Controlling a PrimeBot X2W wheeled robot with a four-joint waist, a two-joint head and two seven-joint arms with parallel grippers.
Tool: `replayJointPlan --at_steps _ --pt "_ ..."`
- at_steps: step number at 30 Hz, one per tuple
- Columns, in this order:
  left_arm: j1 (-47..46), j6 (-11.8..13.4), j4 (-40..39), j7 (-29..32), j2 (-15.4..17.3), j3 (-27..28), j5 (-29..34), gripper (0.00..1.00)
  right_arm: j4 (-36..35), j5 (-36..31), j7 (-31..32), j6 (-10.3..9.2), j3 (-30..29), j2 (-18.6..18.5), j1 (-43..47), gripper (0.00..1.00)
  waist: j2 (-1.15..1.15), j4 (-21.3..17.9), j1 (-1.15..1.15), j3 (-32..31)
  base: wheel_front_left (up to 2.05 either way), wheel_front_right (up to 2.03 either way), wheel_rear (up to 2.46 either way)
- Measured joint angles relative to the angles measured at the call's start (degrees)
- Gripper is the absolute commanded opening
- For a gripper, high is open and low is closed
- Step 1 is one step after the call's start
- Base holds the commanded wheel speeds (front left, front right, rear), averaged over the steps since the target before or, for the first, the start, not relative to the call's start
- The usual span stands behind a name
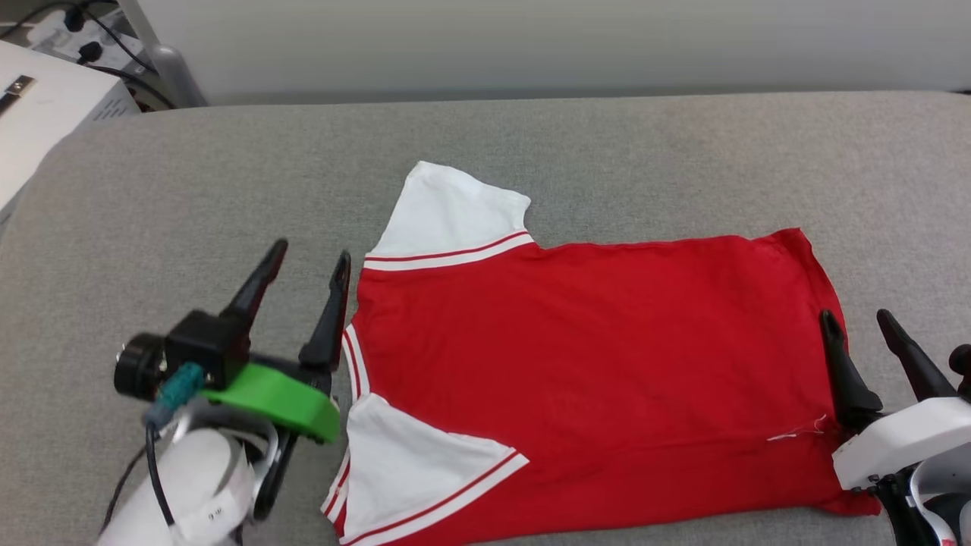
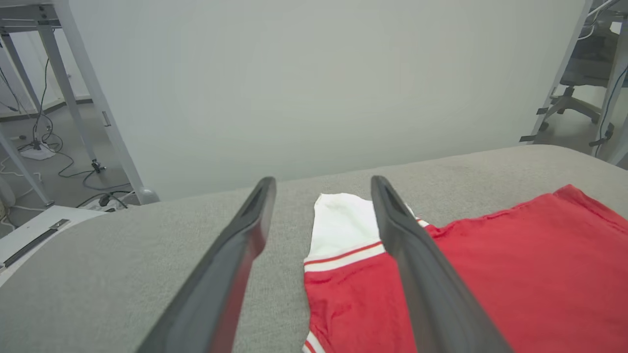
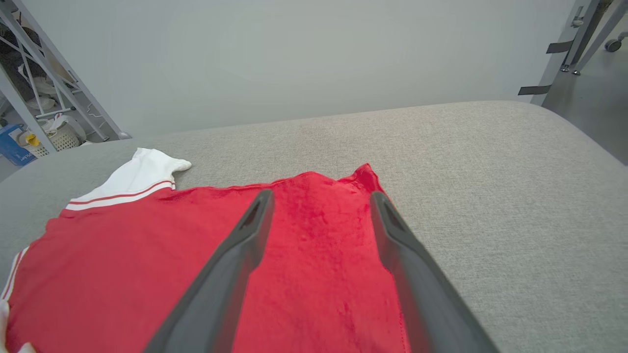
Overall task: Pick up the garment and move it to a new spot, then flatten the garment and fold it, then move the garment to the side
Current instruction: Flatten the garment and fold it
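The garment [image 1: 584, 349] is a red T-shirt with white sleeves, spread flat on the grey padded surface [image 1: 190, 197], neckline to the left and hem to the right. Its far sleeve [image 1: 455, 208] points away from me and its near sleeve [image 1: 413, 455] lies folded over the body. My left gripper [image 1: 312, 256] stands open just left of the neckline, above the cloth [image 2: 490, 274], holding nothing. At the hem edge my right gripper [image 1: 857, 318] is open too, with red cloth [image 3: 319, 255] showing between its fingers and nothing gripped.
A white box [image 1: 38, 121] with cables sits past the surface's far left corner. A pale wall [image 1: 531, 45] runs behind the far edge. Metal table legs [image 2: 88, 98] and floor cables stand to the left; a shelf rack [image 3: 44, 98] and a chair base [image 2: 569, 103] stand beyond.
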Motion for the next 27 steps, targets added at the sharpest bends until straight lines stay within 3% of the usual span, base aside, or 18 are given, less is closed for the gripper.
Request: replayJointPlan --at_steps 3,12,21,27 --pt "-6.59 -2.25 -0.31 4.49 0.53 0.01 -0.43 1.0 -1.53 -0.16 -0.11 0.0 0.69 0.11 -0.44 1.0 0.0 -1.14 0.0 2.17 0.0 0.0 0.0" --pt "-25.86 -8.4 3.15 28.44 5.44 -2.75 -4.12 1.0 -5.17 -1.23 -0.27 0.0 4.79 1.67 -5.69 1.0 0.0 -5.63 0.01 8.99 0.0 0.0 0.0" --pt "-39.47 -10.49 11.39 50.08 8.35 -5.53 -14.14 1.0 -5.78 -1.92 -2.27 0.0 8.42 4.13 -9.22 1.0 0.0 -10.72 0.01 15.4 0.0 0.0 0.0" --pt "-45.95 -10.76 18.94 60.29 11.16 -7.44 -15.88 1.0 -4.52 -0.74 -3.47 0.0 10.83 4.82 -10.9 1.0 0.0 -14.14 0.01 19.41 0.0 0.0 0.0"
